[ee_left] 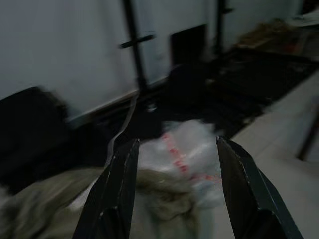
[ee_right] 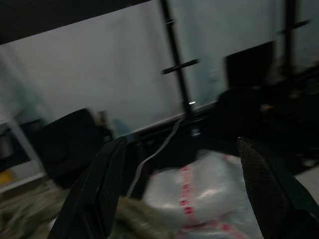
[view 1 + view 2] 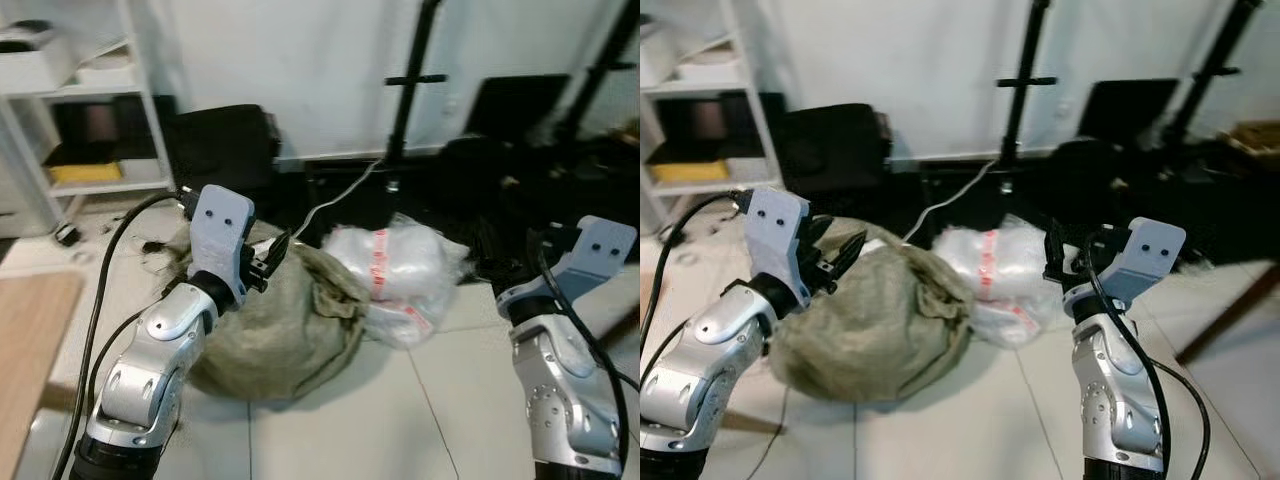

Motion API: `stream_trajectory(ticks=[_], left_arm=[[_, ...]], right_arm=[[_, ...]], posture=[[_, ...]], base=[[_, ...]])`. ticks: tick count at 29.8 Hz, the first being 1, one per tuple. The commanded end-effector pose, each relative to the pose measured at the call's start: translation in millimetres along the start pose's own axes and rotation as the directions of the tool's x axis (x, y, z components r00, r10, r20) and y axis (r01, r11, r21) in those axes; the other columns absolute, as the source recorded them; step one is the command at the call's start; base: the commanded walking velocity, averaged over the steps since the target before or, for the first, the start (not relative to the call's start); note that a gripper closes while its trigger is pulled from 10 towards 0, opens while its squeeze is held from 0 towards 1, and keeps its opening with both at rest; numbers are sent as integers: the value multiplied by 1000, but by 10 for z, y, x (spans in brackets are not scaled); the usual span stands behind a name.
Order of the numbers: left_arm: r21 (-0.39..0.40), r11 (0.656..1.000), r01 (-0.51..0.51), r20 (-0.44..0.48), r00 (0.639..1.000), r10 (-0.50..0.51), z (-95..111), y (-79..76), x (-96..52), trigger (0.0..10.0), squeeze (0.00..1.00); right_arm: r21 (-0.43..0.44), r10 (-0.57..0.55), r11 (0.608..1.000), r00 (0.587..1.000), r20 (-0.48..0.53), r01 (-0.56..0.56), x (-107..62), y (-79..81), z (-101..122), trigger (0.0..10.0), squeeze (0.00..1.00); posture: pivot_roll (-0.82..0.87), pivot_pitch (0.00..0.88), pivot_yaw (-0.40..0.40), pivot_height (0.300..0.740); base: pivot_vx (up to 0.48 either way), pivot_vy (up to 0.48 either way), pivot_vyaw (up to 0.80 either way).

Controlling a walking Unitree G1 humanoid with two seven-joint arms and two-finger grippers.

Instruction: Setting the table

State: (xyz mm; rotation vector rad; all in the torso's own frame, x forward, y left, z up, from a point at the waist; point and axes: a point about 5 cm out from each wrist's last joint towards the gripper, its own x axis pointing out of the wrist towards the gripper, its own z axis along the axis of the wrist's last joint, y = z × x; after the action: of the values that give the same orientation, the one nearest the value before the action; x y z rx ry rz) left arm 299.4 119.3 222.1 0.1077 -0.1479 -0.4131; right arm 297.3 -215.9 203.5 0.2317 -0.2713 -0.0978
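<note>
My left gripper is raised in front of me over a sack on the floor. In the left wrist view its two black fingers stand wide apart with nothing between them. My right gripper is held up at the right, above the tiled floor. The right wrist view shows its fingers spread open and empty too. A light wooden table top juts in at the left edge of the left eye view.
A lumpy burlap sack lies on the tiles with a clear plastic bag with red tape beside it. Black stands, black bags and a white cable line the wall. A white shelf stands at the left.
</note>
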Motion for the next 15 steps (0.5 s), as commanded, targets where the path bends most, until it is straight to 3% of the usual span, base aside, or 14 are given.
stream_trajectory(ticks=[1, 10, 15], left_arm=[[-9, 1000, 10, -6, 1000, -10, -16, 1, -7, 10000, 0], [-24, 999, 24, 8, 1000, -23, 15, -18, 15, 10000, 0], [-69, 997, 25, 12, 1000, -25, 21, -32, 26, 10000, 0]], right_arm=[[-3, -6, 1000, 1000, -7, 6, -11, -5, -13, 10000, 0], [-7, -9, 1000, 1000, -9, 9, -14, -7, -11, 10000, 0], [-8, -10, 1000, 1000, -10, 10, -18, -10, -12, 10000, 0]], posture=[[-78, 0, 78, 740], [-82, 0, 79, 740], [-83, 0, 80, 740]], base=[[0, 0, -800], [0, 0, -800], [0, 0, -800]])
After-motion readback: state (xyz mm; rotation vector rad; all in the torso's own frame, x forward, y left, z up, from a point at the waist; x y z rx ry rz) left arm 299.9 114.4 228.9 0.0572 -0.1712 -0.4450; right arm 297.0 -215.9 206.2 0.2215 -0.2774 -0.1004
